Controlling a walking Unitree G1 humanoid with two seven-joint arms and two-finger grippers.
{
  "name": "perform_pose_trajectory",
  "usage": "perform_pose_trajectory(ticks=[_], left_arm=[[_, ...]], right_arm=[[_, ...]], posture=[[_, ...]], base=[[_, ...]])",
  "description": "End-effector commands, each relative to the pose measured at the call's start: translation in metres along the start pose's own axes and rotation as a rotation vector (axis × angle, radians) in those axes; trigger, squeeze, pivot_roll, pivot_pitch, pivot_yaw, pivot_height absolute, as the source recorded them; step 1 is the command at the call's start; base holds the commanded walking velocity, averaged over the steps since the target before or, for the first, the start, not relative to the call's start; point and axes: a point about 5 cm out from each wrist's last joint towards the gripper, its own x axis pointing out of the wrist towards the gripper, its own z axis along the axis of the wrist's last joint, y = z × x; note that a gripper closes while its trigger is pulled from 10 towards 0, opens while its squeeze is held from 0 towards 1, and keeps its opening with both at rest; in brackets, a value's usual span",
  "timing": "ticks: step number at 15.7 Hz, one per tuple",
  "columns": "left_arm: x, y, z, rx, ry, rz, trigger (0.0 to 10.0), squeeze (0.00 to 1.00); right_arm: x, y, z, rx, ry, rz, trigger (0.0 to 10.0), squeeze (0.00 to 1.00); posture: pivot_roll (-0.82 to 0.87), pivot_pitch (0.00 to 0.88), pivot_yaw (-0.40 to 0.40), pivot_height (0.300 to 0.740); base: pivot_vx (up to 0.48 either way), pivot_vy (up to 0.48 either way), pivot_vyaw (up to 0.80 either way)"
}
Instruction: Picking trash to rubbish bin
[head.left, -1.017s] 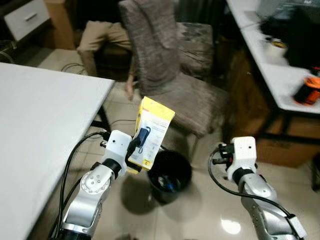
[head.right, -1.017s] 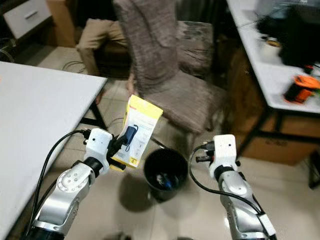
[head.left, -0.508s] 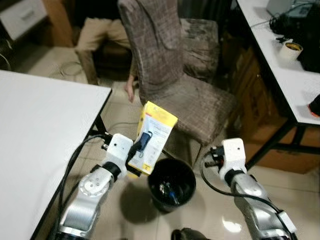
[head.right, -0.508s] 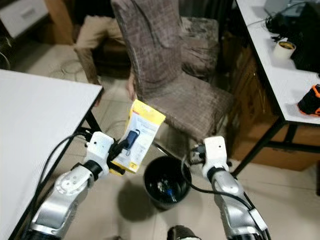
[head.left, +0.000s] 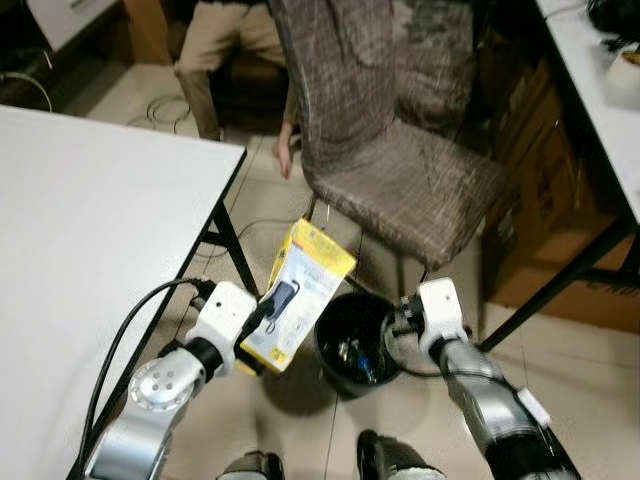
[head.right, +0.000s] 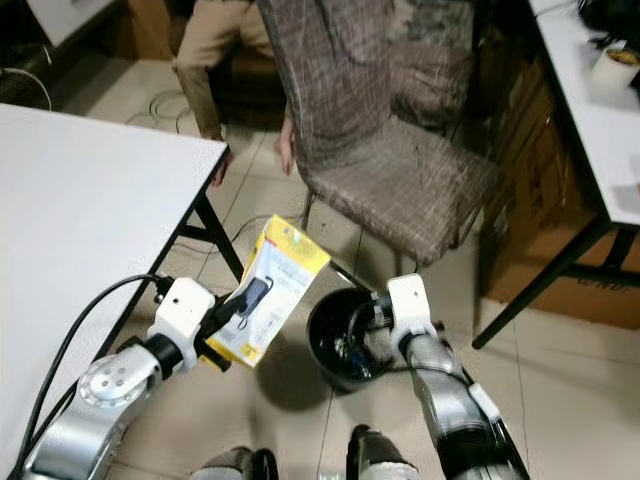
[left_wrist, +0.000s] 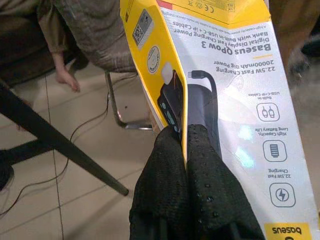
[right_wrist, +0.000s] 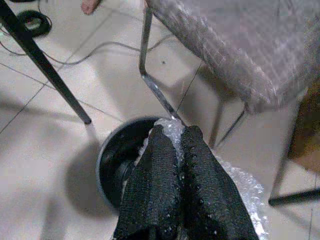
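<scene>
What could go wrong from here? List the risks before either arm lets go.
1. The left gripper pinches the yellow box beside the black bin, not above it; dropped now, it would likely hit the floor.
2. The box looks nearly as long as the bin's mouth is wide, so it may catch on the rim.
3. The right gripper holds bubble wrap that trails outside the bin and may spill over.

Right gripper (right_wrist: 176, 165): black fingers closed on crumpled bubble wrap (right_wrist: 239, 194), held over the rim of the black bin (right_wrist: 112, 162) beside a chair leg (right_wrist: 155, 90).
</scene>
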Motion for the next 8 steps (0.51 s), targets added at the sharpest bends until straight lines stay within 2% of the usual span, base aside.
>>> perform_pose_trajectory(ticks=[1,4,5,6,8], left_arm=[[-0.005,0.000,0.000,-0.007,0.004,-0.005,10.0,0.00],[-0.011,-0.002,0.000,-0.019,0.016,-0.004,10.0,0.00],[-0.012,-0.001,0.000,-0.014,0.023,0.000,10.0,0.00],[-0.013,-0.001,-0.001,-0.022,0.024,0.006,10.0,0.00],[-0.013,-0.001,0.000,-0.019,0.023,0.006,10.0,0.00]], right_arm=[[0.002,0.002,-0.002,-0.015,-0.003,0.011,10.0,0.00],[0.011,0.000,0.003,-0.038,-0.030,0.001,10.0,0.00],[0.012,-0.001,0.003,-0.038,-0.032,-0.001,10.0,0.05],[0.013,-0.002,0.004,-0.018,-0.034,0.002,10.0,1.00],[0.015,-0.001,0.004,-0.043,-0.046,0.010,10.0,1.00]], posture=[[-0.02,0.247,0.023,0.740],[-0.01,0.252,0.020,0.740],[0.00,0.254,0.018,0.740],[0.00,0.255,0.018,0.740],[-0.01,0.252,0.016,0.740]], base=[[0.000,0.000,0.00],[0.000,0.000,0.00],[0.000,0.000,0.00],[0.000,0.000,0.00],[0.000,0.000,0.00]])
